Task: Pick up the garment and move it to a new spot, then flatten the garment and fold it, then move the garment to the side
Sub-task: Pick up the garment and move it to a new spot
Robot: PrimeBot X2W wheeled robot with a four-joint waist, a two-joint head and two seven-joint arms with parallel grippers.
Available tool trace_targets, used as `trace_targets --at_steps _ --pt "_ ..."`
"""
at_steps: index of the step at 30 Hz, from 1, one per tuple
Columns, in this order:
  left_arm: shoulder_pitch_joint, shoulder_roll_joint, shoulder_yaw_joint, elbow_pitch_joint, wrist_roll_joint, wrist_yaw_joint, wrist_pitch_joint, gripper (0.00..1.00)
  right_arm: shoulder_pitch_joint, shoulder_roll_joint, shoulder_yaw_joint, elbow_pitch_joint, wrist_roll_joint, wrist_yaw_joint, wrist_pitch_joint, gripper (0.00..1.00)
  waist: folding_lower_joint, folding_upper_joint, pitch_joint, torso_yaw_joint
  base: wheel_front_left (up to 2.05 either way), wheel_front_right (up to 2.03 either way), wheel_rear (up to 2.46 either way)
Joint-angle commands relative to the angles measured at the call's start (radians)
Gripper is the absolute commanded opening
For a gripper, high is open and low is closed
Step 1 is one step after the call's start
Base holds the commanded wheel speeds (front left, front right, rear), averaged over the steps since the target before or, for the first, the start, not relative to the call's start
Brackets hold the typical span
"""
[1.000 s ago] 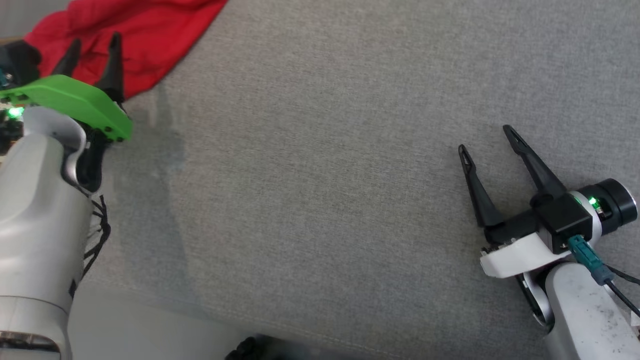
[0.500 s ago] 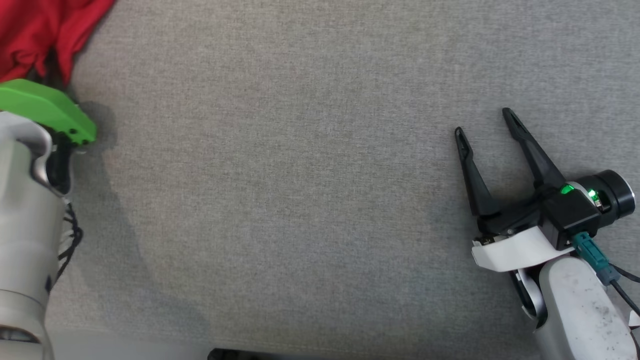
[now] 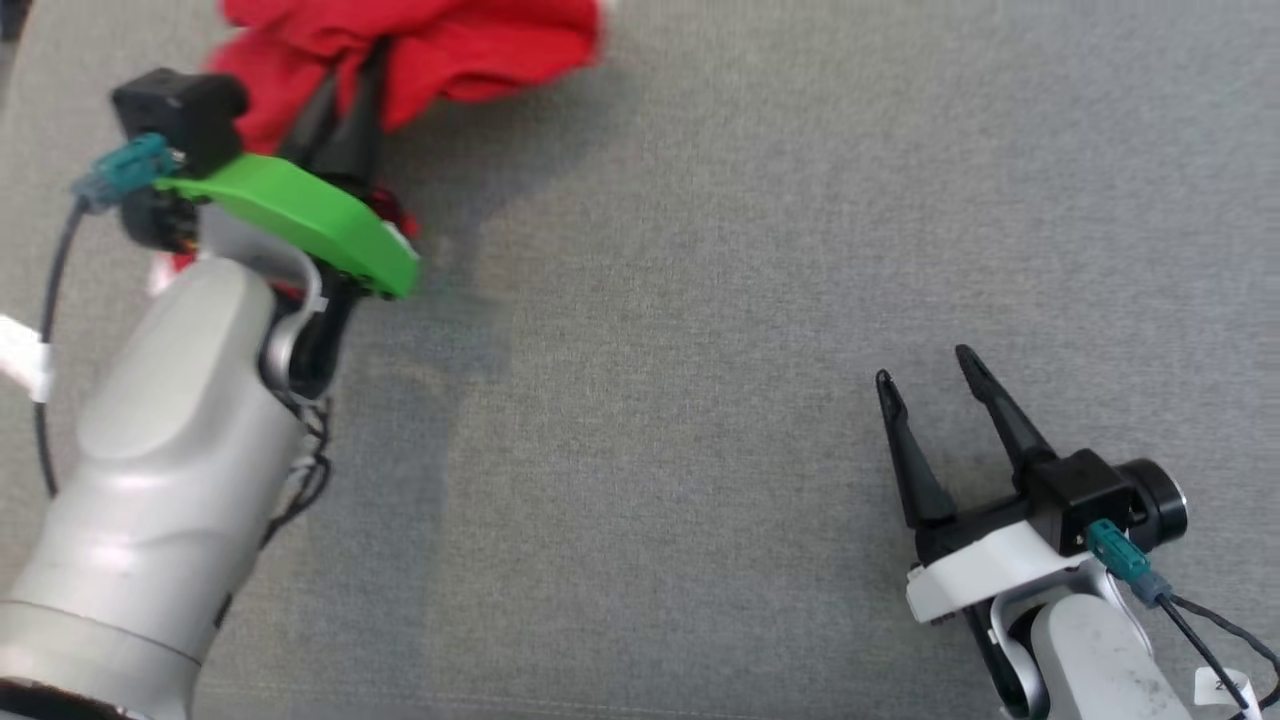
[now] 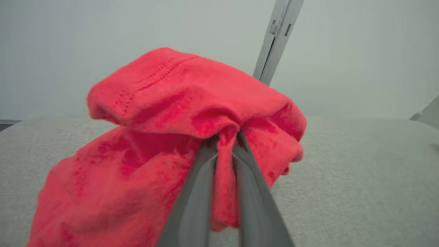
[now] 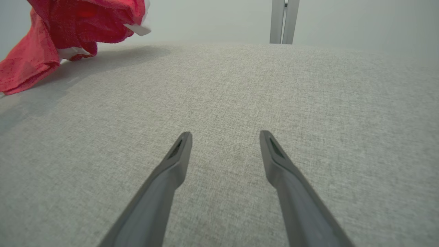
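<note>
Garment of red cloth, bunched at the far left of the grey tabletop, is pinched in the clenched left tool, its bulk ahead of that tool, while the released, empty right tool sits well apart at the near right.

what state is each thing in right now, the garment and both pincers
red garment: bunched up, one fold pinched by the left pincer
left pincer: shut on the red garment
right pincer: open, holding nothing, apart from the garment
</note>
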Motion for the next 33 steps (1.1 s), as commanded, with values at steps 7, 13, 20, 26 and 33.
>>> trace_targets --at_steps 7,13,20,26,33 --pt "0.157 -0.044 -0.045 -0.409 -0.145 0.011 0.145 0.00 0.060 0.023 -0.004 0.003 0.043 -0.001 0.000 1.00 -0.0001 0.0000 -0.176 -0.085 0.00 0.00 0.00" --pt "0.323 -0.082 -0.074 -0.770 -0.383 0.081 0.317 0.00 0.078 0.028 -0.007 -0.001 0.058 -0.001 0.000 1.00 -0.0001 0.0000 -0.183 -0.153 0.00 0.00 0.00" --pt "0.449 -0.098 -0.061 -0.933 -0.590 0.183 0.397 0.00 0.082 0.030 -0.004 -0.013 0.079 -0.001 0.000 1.00 -0.0001 0.0000 -0.154 -0.244 0.00 0.00 0.00" --pt "0.449 -0.073 0.011 -0.742 -0.670 0.260 0.417 0.00 0.068 0.030 0.002 -0.022 0.103 -0.001 0.000 1.00 -0.0001 0.0000 -0.110 -0.315 0.00 0.00 0.00" --pt "0.324 0.014 0.009 -0.384 -0.496 0.257 0.343 0.00 0.058 0.030 0.007 -0.023 0.123 -0.001 0.000 1.00 -0.0001 0.0000 -0.085 -0.364 0.00 0.00 0.00"
